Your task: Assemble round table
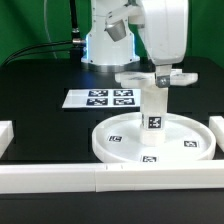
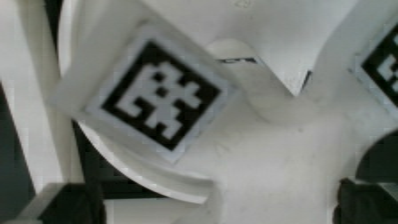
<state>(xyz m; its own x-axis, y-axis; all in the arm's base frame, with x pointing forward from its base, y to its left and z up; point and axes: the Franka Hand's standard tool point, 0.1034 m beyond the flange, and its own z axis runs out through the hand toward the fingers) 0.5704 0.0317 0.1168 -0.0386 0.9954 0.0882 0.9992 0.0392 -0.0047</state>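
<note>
- Exterior view: the round disc (image 1: 115, 140) lies flat on the tabletop (image 1: 40, 100), close to the white rail (image 1: 60, 178) along its near edge and toward the exterior view's right.
- The leg (image 1: 153, 108) stands upright at the disc's middle, and the cross-shaped foot (image 1: 137, 79) sits level on top of it.
- The gripper (image 1: 160, 74) hangs straight down over the foot with its jaws spread wide. It seems to grasp nothing.
- The step looks like fastening the foot onto the leg. To do it well, I would centre the gripper over the leg's axis and close evenly on two opposite sides of the foot.
- I would then turn without leaning, so the leg stays upright and the disc does not slide toward the rail.
- Exterior view, writing: there are only black-and-white square tags, on the disc's flat face, on the leg and on the marker board (image 1: 75, 98) lying toward the far edge. They show no brand and no readable words.
- Wrist view: the foot (image 2: 267, 130) fills the picture, very close and slightly blurred.
- The dark fingertips (image 2: 63, 203) stand far apart on either side of it, with a dark gap showing beside one of them, so the jaws look released rather than clamped.
- Before closing, check that both fingers would meet the foot's flat sides and not a corner.
- Wrist view, writing: one large square tag (image 2: 164, 98) sits tilted on an arm of the foot, and part of a second tag (image 2: 382, 65) shows at the picture's edge. They carry patterns only, no letters.
</note>
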